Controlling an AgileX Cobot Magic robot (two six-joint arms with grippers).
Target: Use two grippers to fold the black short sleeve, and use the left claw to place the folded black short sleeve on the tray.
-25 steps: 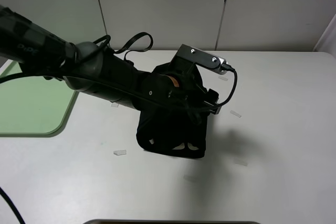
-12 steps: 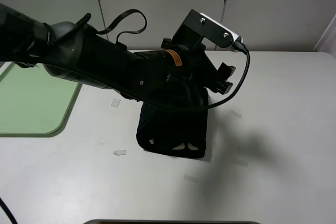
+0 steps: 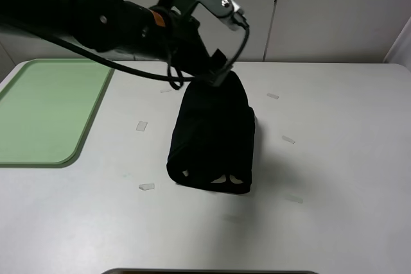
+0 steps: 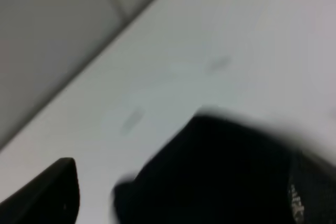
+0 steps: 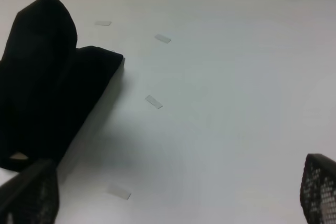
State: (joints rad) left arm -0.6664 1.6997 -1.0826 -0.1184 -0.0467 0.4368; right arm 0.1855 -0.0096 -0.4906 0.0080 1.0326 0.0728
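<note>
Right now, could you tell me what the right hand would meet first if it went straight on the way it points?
Most likely the bare table, near a small tape strip; the black short sleeve lies off to one side. Depth is hard to judge.

My left wrist view is smeared, so I can't tell if the left gripper [image 3: 216,80] pinches the shirt [image 3: 212,139]. The tray [image 3: 45,107] runs off-frame; my right fingers [image 5: 29,195] are cropped too.

We note black short sleeve [image 3: 212,139] bulking mid-table, left arm [image 3: 96,17] slung over far-left corner high above it, tray [image 3: 45,113] along left edge. We find free passage along right edge and near edge.
</note>
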